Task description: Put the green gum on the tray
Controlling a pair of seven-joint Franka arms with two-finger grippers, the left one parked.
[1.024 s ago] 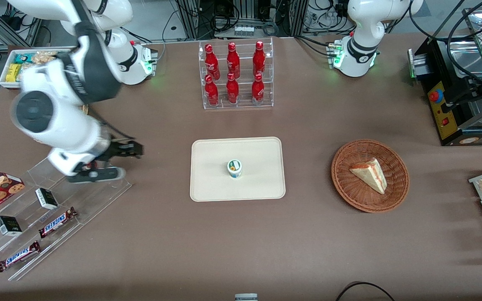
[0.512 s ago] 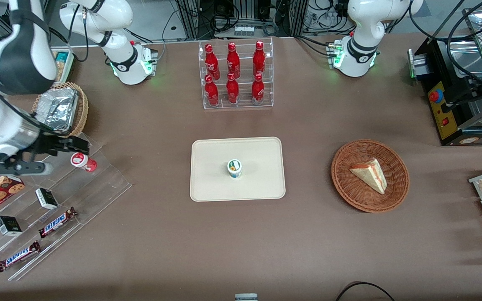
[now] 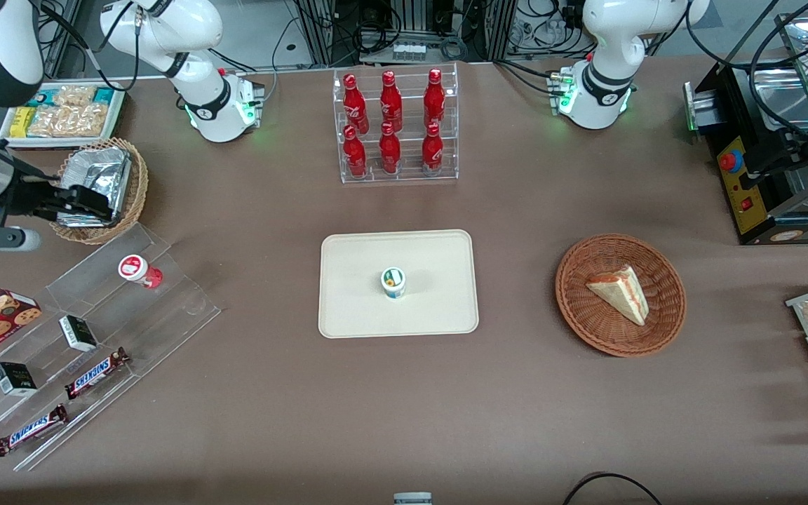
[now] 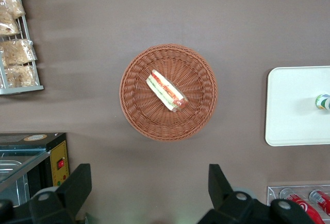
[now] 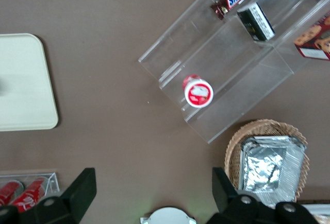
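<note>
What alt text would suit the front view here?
A small white-and-green-lidded gum bottle stands upright near the middle of a cream rectangular tray on a brown table. The working arm's hand hangs open above a foil tray in a wicker basket, with a red-lidded bottle on a clear acrylic stepped rack nearer the camera.

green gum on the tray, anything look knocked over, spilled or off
Nothing stands out. The green gum stands upright near the middle of the tray, clear of the rim, nothing spilled. The pincer is open, toward the working arm's end of the table, above the foil tray.
</note>
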